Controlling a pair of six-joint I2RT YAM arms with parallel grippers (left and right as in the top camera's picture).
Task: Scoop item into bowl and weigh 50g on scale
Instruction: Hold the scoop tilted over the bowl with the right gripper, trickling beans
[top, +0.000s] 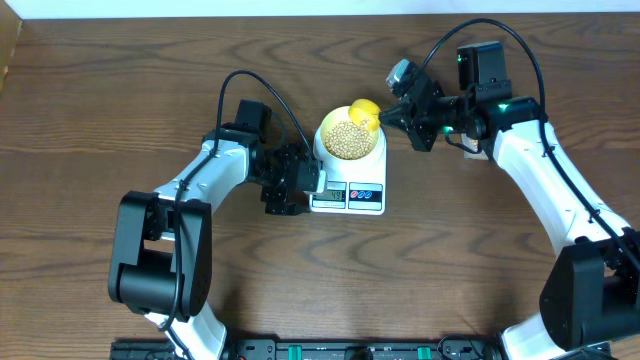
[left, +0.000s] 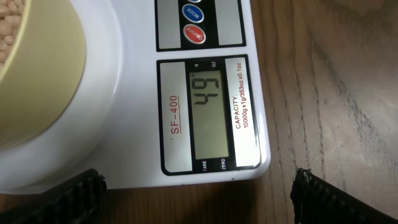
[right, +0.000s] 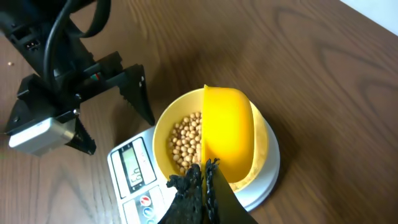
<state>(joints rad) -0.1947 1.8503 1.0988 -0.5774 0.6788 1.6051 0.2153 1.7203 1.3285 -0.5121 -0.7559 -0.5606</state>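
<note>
Surface: wood. Scale: centre, display read 49. Bowl: on scale, holding beans. Left fingers: spread wide, empty, beside scale. Right fingers: clamped on scoop over bowl. Advice: tip out only a few more beans.

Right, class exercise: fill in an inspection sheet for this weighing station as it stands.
Surface: brown wood-grain table.
Job's things: white scale reads 49; pale yellow bowl sits on it, holding beans.
Clutter: nothing seen.
Grippers: left gripper open, at the scale's display end; right gripper shut on a yellow scoop tipped over the bowl.
Cables: black cables loop above each arm.
Surroundings: pale strip beyond the table's far edge.
</note>
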